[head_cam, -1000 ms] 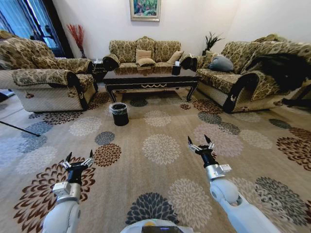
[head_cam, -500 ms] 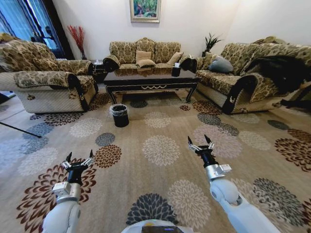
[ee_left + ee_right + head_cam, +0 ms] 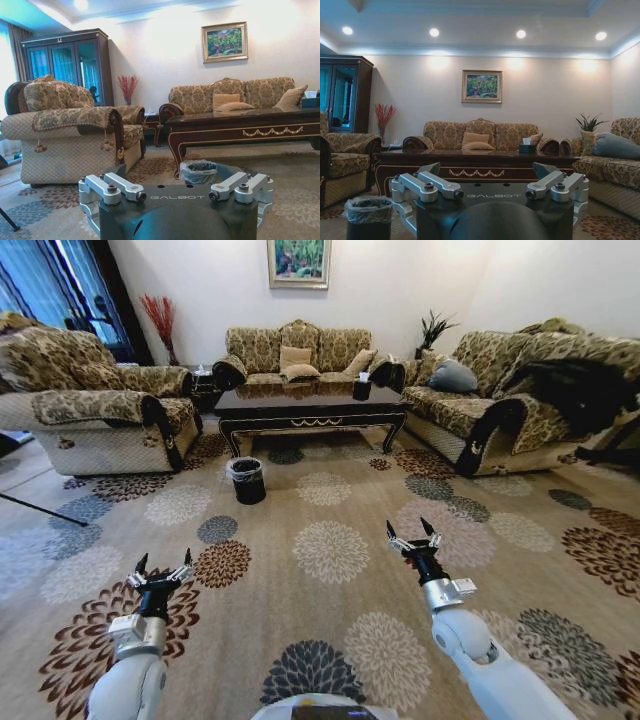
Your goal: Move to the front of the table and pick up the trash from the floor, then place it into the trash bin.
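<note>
Both hands raised over the carpet, worktop well ahead.

Left hand point(image 3: 160, 571) hangs low at the robot's left with fingers spread, holding nothing; right hand point(image 3: 412, 534) hangs at the right, a little further forward, fingers likewise spread and empty. Dark glossy worktop point(image 3: 310, 400) stands across the room, between the sofas point(image 3: 300, 345). Trash bin point(image 3: 247, 479), black with a whitish liner, stands on the patterned carpet point(image 3: 330, 550) just in front of the worktop's left end. A tissue box point(image 3: 362, 385) sits on the worktop. Trash on the floor: cannot make it out.
</note>
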